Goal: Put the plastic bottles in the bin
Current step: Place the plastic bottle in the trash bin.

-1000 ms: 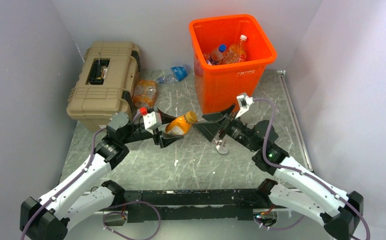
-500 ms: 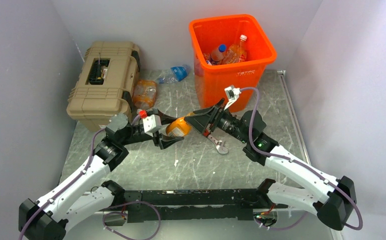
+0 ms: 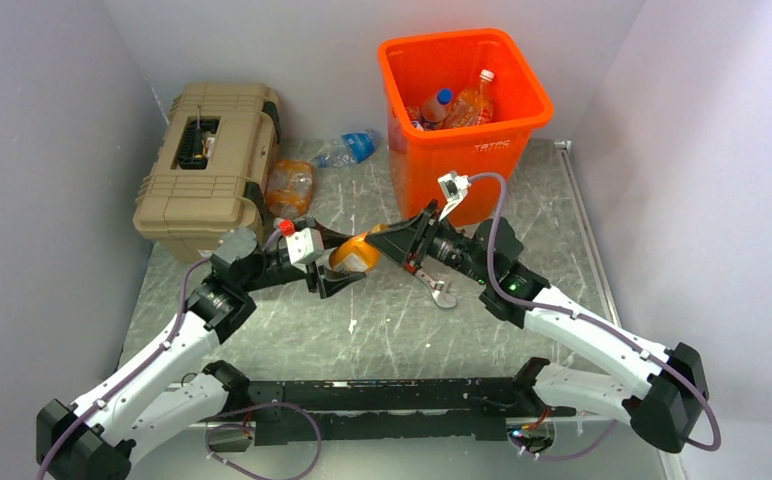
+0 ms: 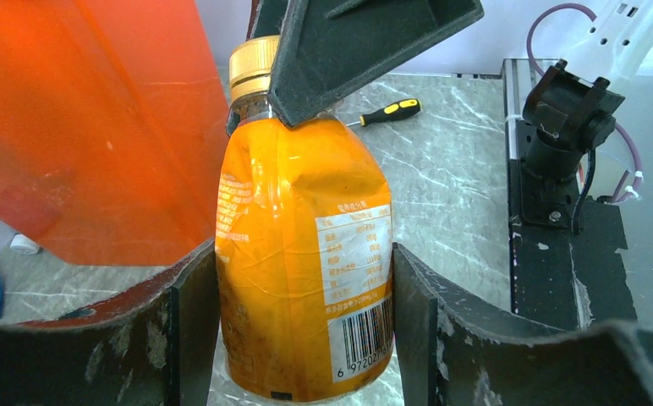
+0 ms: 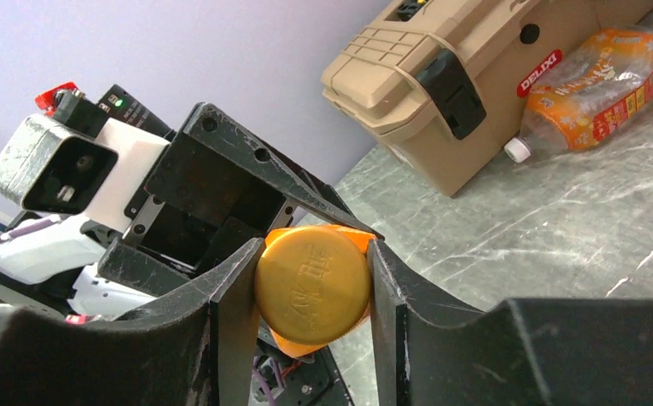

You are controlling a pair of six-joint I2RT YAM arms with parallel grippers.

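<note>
An orange bottle [image 3: 354,256] with a gold cap hangs above the table's middle, held between both arms. My left gripper [image 3: 336,268] is shut on its body, and both fingers press the labelled sides of the bottle [image 4: 302,245]. My right gripper [image 3: 382,245] is shut on the gold cap [image 5: 312,288] from the other end. One of its fingers [image 4: 365,42] covers the neck in the left wrist view. The orange bin [image 3: 467,150] stands at the back right with several bottles [image 3: 459,105] inside. A crushed orange-labelled bottle [image 3: 289,186] and a blue-labelled bottle [image 3: 347,148] lie on the table.
A tan toolbox [image 3: 207,160] stands at the back left, next to the crushed bottle [image 5: 598,80]. A red-handled wrench [image 3: 437,290] lies under my right arm. A small screwdriver [image 4: 386,110] lies on the table. White walls close in on both sides.
My right gripper has moved left to the bottle's cap and closed on it. The left gripper has kept its hold and barely moved.
</note>
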